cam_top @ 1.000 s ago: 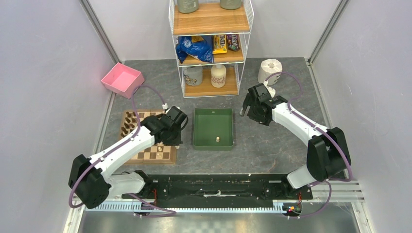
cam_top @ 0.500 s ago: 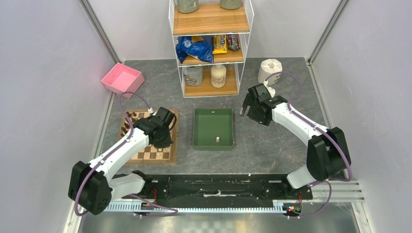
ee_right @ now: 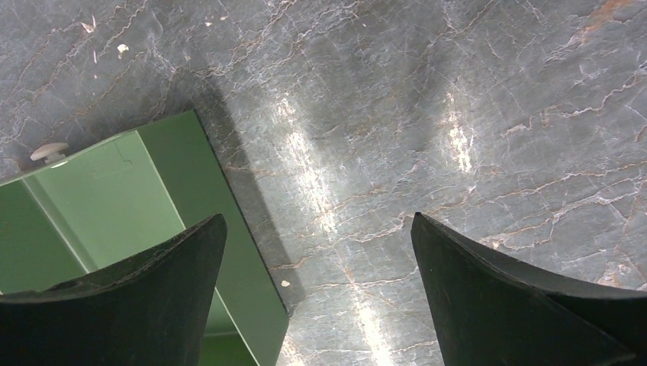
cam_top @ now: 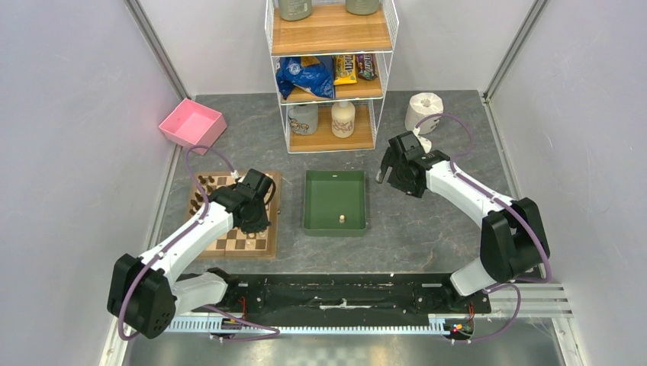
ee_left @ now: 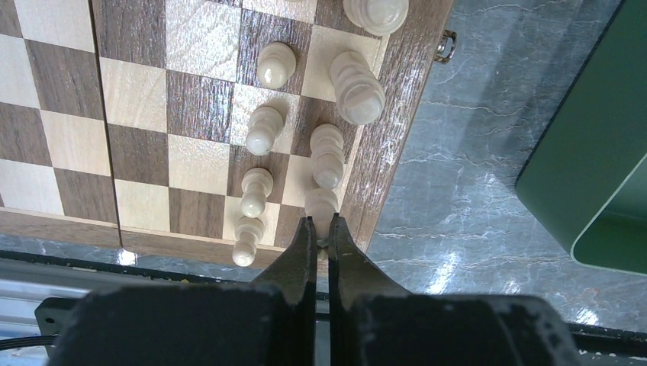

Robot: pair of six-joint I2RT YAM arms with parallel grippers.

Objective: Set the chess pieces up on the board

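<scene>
Along the right edge of the board (cam_top: 259, 245), cream pieces (ee_left: 328, 156) stand close together. A bare tabletop (cam_top: 291, 229) strip separates board and green tray (cam_top: 328, 194). The wire shelf (cam_top: 328, 34) blocks the far centre.

The board (cam_top: 243, 245) lies left of the tray (cam_top: 334, 174) holding one piece (cam_top: 342, 219).

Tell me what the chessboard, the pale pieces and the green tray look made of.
Board: wood, satin varnish; grain streaks show in the squares. Pale pieces: probably turned wood, smooth cream finish, ringed profiles. Green tray: painted metal or plastic, unclear; thin flat even-coloured walls.
</scene>
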